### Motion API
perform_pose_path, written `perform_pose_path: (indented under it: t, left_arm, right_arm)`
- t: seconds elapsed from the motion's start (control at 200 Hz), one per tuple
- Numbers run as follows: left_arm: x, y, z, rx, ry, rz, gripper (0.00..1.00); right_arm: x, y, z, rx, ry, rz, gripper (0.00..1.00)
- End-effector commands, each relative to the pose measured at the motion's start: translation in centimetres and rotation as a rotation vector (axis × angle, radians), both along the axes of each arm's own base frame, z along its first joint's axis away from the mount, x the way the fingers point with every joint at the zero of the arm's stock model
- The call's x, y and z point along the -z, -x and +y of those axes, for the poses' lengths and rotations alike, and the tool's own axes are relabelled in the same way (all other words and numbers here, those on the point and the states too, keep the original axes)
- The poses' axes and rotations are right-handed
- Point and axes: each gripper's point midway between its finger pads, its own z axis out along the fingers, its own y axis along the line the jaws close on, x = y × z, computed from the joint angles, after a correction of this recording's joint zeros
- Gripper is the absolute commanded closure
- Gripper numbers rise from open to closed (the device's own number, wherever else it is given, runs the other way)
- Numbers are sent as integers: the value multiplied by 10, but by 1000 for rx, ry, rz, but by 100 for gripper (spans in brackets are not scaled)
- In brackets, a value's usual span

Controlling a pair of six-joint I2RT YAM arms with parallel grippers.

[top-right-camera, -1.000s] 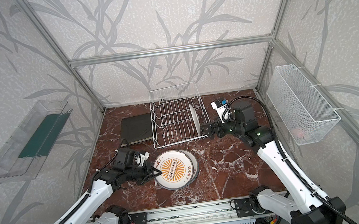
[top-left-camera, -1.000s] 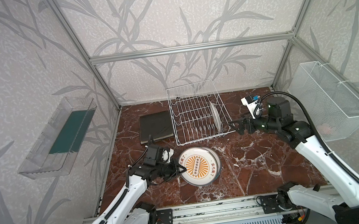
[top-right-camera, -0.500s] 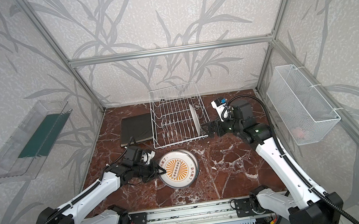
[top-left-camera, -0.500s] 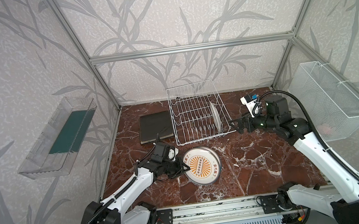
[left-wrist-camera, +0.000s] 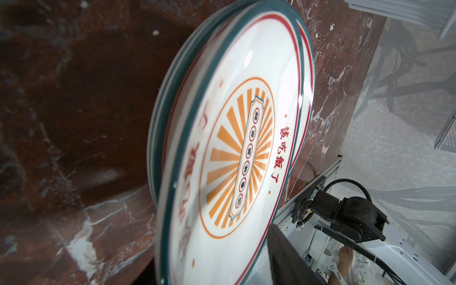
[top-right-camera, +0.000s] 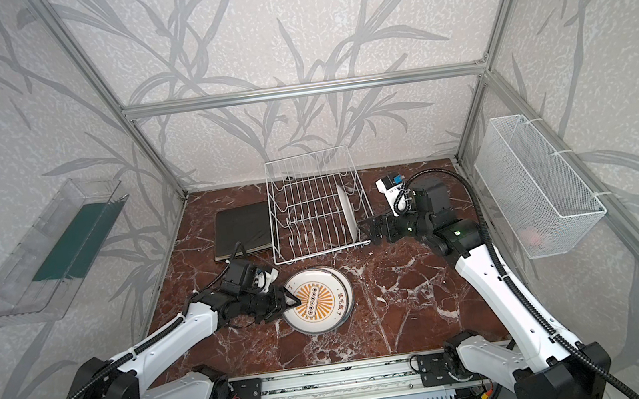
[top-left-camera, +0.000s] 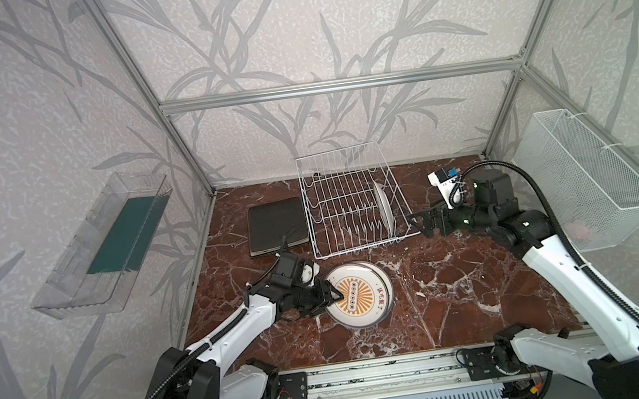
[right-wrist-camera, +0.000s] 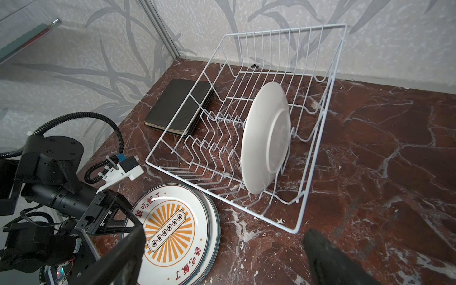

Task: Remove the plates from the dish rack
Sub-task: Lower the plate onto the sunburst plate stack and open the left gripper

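In both top views, I am seeing one round plate (top-left-camera: 384, 211) standing in the rack (top-left-camera: 358, 249), so unloading is looking nearly finished. The round stack (top-left-camera: 364, 299) and square stack (top-left-camera: 276, 227) are lying outside it. My left gripper (top-left-camera: 333, 293) is sitting open at the round stack's rim. My right gripper (top-left-camera: 417, 224) is hovering open beside the rack.

The left wrist view is showing the stack's sunburst face.

The right wrist view alone is showing the racked plate's plain white back.

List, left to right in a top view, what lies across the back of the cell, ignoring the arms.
clear tray → square plates → dish rack → mesh basket

Plate (top-left-camera: 384, 208) in rack (top-left-camera: 332, 211); stack (top-left-camera: 364, 299) before it.
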Motion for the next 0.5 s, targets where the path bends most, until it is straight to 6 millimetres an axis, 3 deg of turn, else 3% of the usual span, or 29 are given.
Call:
perform_pose_path:
  t: [0.0, 0.205, 0.495]
  left_arm:
    - [-2, -2, 4, 0, -34, -14, 37]
    - [-10, -4, 7, 1, -80, 0, 23]
    - [-29, -3, 20, -3, -182, 4, 14]
  right_arm:
    - [-18, -4, 1, 2, -22, -42, 1]
    - [-23, -4, 1, 3, -27, -49, 1]
    - [-20, -6, 3, 6, -43, -36, 1]
